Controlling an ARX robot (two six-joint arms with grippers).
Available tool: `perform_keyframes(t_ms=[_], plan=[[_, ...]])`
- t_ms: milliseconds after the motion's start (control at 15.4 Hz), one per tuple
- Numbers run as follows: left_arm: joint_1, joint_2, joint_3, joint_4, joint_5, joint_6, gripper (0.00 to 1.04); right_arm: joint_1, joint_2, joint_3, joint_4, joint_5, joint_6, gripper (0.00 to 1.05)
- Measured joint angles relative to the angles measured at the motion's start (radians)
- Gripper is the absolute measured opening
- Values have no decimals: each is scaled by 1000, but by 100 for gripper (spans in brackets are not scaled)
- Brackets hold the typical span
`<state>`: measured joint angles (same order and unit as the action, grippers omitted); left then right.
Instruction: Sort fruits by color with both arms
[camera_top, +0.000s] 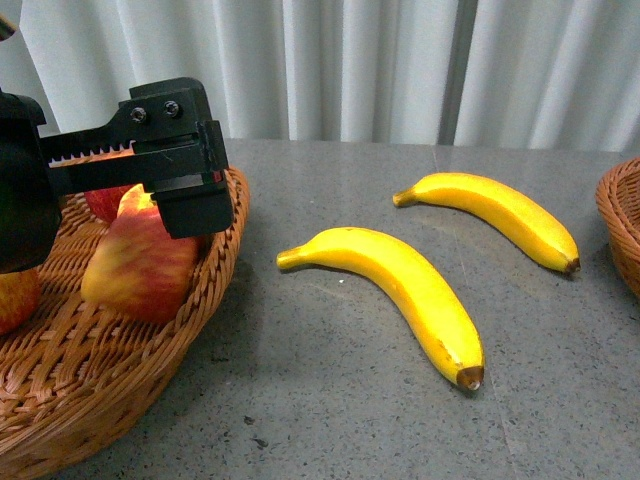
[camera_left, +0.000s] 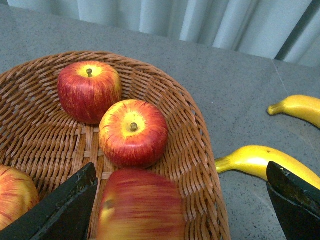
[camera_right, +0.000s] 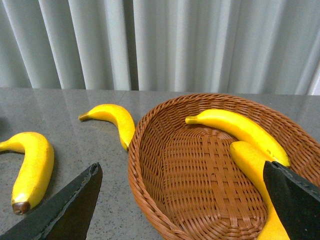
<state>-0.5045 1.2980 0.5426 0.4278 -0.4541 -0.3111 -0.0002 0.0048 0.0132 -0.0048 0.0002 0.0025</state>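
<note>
Four, counting the round, waxy apples, red streaked with yellow, inside the left basket (camera_left: 200, 150) of ribbed brown wicker: a far apple (camera_left: 89, 92), a middle apple (camera_left: 133, 132) just beside it, a cropped apple (camera_left: 15, 195) at the frame edge, and a blurred apple (camera_left: 140, 207). Hovering over that basket with the left end effector (camera_left: 181, 172), black wedge-shaped fingers (camera_left: 65, 210) spread wide, clamping nothing; straddling the blurred apple, closer to one finger, contact too smeared to tell. Blocking part of two apples in the front view with that end effector's boxy black body. Seeing two smooth, curved fruits on the speckled grey counter (camera_top: 330, 420), a near banana (camera_top: 400, 285) and a far banana (camera_top: 500, 210), apart from each other, between the baskets. Hanging above the woven right basket (camera_right: 137, 155) with the right end effector (camera_right: 181, 172), likewise splayed and empty; looking down on a whole banana (camera_right: 235, 125) and a half-hidden banana (camera_right: 252, 165) behind one finger, side by side inside. Facing a pleated pale curtain (camera_top: 350, 60) beyond the counter.
</note>
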Motion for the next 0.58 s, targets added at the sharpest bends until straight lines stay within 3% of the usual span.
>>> perform_keyframes(t_ms=[325,520,585], plan=[[-40,-196,-17,-43,-56,10,98,0,0,0,0,0,0,98],[63,-355,-84,-109,-28,-49,98,0,0,0,0,0,0,98],[126,-399,-152,2,38,-13,91,0,0,0,0,0,0,98]])
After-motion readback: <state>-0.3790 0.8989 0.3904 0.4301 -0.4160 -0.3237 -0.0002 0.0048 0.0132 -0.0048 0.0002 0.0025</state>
